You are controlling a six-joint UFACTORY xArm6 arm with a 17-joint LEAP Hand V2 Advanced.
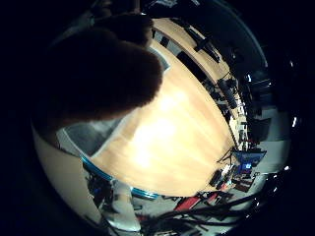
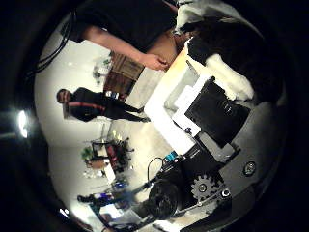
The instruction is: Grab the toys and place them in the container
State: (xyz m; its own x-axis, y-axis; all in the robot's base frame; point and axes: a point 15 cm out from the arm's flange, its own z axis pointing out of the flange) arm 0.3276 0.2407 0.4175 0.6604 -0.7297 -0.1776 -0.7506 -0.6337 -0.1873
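Observation:
A dark brown plush toy [image 1: 98,69] fills much of the little finger side palm view, close to the palm and high above the light wooden table [image 1: 177,128]. In the thumb side palm view the toy's dark fur with white patches [image 2: 230,60] lies against my white and black fingers [image 2: 208,106], which curl towards it. My right hand [image 2: 198,126] is shut on the toy. I cannot make out the container for certain. A pale rimmed thing [image 1: 161,56] shows on the table just past the toy.
The table has a teal edge [image 1: 118,177], with pale floor below it. Dark equipment [image 1: 231,98] lines the table's far side. A person's hand [image 2: 154,61] rests at a wooden edge. Stands and clutter [image 2: 106,155] fill the room.

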